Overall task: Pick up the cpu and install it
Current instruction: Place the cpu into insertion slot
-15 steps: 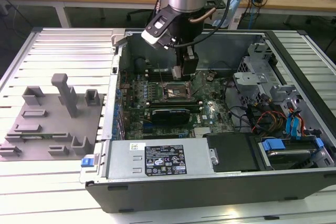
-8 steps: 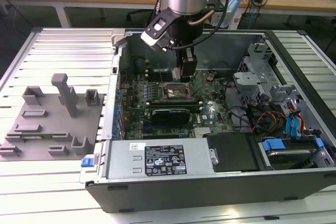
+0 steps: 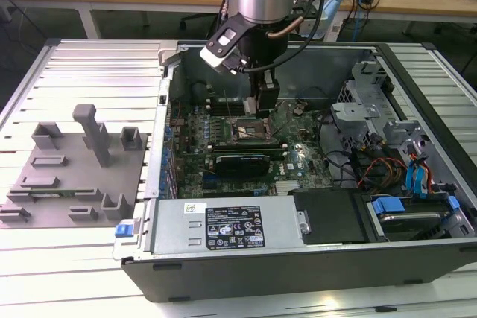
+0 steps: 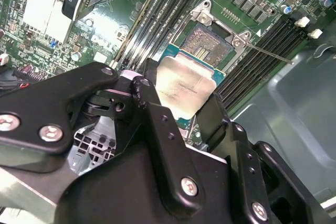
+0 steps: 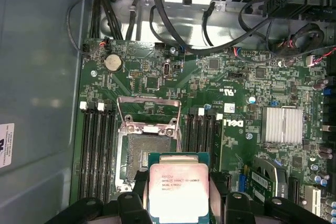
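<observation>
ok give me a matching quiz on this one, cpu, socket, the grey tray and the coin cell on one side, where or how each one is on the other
Things
1. cpu
2. cpu socket
3. grey plastic tray
4. coin cell battery

Place or state
A. on the slatted table, outside the computer case
B. open, load frame raised, contacts bare
C. held in the gripper
D. round and silvery, seated on the motherboard

Pairs: 1-C, 2-B, 3-A, 4-D
</observation>
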You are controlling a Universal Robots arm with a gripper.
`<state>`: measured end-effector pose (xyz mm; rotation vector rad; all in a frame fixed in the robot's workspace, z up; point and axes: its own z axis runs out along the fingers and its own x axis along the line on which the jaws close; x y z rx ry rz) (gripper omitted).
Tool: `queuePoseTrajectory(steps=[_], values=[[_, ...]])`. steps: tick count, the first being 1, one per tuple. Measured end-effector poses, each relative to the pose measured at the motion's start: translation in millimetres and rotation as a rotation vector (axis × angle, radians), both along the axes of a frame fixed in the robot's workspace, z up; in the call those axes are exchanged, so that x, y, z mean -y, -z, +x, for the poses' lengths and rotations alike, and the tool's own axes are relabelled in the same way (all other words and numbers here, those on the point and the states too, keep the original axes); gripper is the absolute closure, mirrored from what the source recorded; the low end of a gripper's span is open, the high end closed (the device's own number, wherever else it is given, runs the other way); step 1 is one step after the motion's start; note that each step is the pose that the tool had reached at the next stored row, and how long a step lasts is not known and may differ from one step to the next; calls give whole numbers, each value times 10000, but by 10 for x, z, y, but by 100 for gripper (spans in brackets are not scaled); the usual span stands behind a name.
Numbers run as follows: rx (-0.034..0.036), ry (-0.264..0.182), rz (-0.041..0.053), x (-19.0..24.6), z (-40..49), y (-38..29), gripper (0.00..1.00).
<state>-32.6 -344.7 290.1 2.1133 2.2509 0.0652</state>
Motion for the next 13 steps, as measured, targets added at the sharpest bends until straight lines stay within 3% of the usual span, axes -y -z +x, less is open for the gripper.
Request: queuePoseTrajectory(steps=[13], values=[[2,2,3,-14,-10,48,45]])
